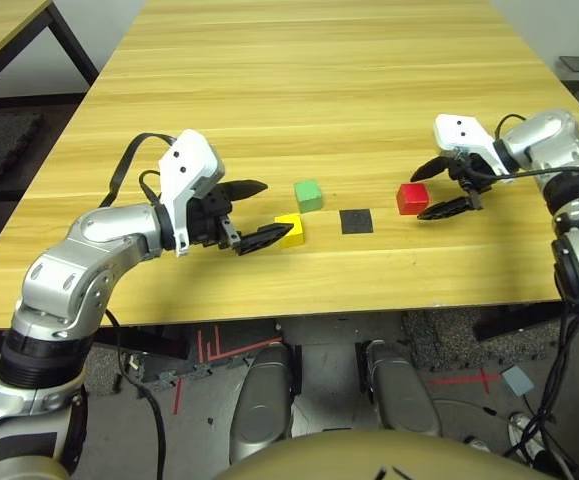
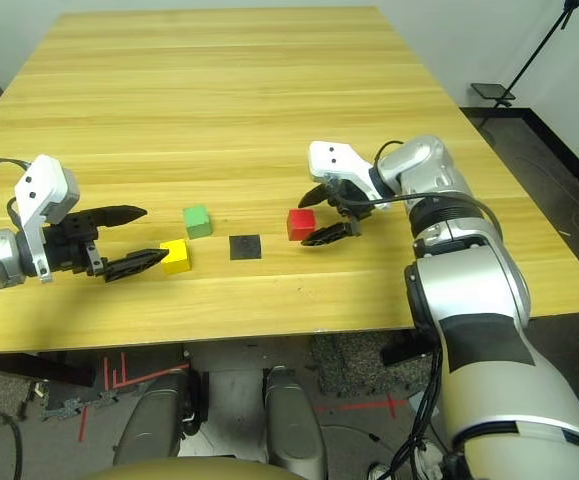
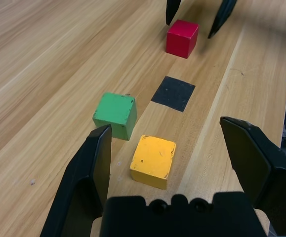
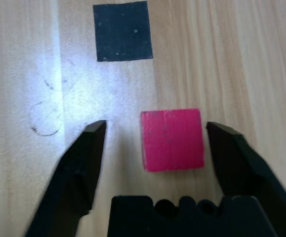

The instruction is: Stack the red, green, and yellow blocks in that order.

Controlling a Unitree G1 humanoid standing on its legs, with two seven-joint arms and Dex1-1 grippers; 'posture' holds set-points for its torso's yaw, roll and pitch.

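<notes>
Long pale wooden table (image 1: 319, 90): planked, visible grain, smooth satin finish with faint scuffs. Small red cube (image 4: 172, 139), green cube (image 3: 115, 115) and yellow cube (image 3: 153, 161): matt painted, edges slightly worn. Flat black square patch (image 3: 173, 93): matt, thin. Gripper fingers (image 3: 86, 182): black plastic, semi-gloss. Forearms (image 1: 89, 265): brushed silver metal with white plastic housings.

Red block (image 1: 412, 198): matte cube, flat on the table, alone at 3 o'clock of the group, well apart from the others. Green block (image 1: 308, 195): matte cube, flat, slightly turned. Yellow block (image 1: 290, 230): matte cube, flat, just beside green at its 7 o'clock, not touching.
</notes>
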